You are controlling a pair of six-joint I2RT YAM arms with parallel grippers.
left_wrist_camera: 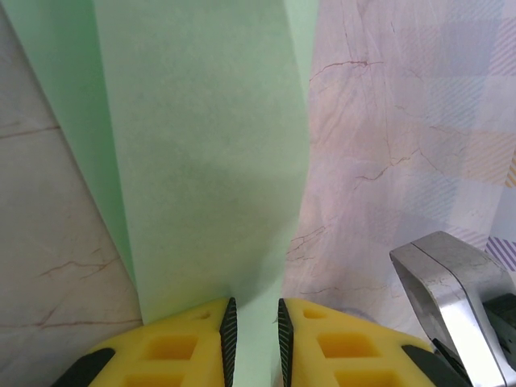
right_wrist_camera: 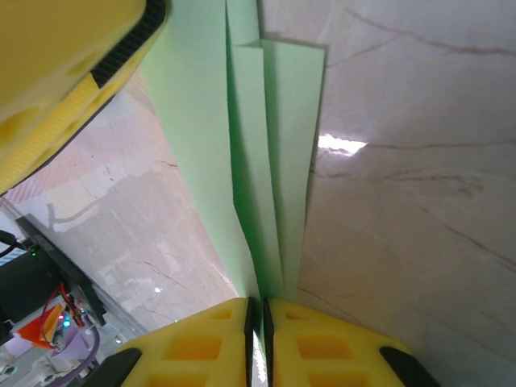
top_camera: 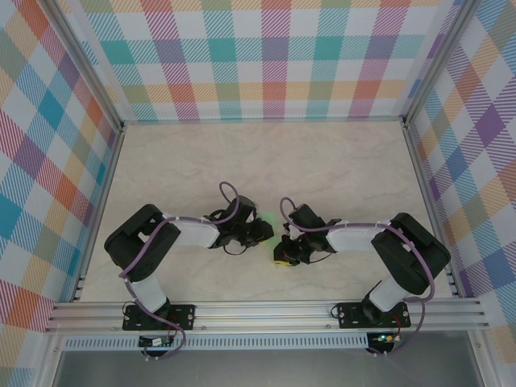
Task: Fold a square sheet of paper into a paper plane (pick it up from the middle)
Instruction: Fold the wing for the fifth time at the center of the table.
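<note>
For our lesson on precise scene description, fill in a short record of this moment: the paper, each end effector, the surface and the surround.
Item: pale mint-green folded paper sheet, lengthwise layers visible in the right wrist view
Left end effector: yellow pads part open over the sheet
Right end effector: yellow pads slightly open around one end
Surface: cream marble-patterned tabletop
Surround: pastel checked walls
Arm layout: both arms bent inward, meeting near the table's middle
</note>
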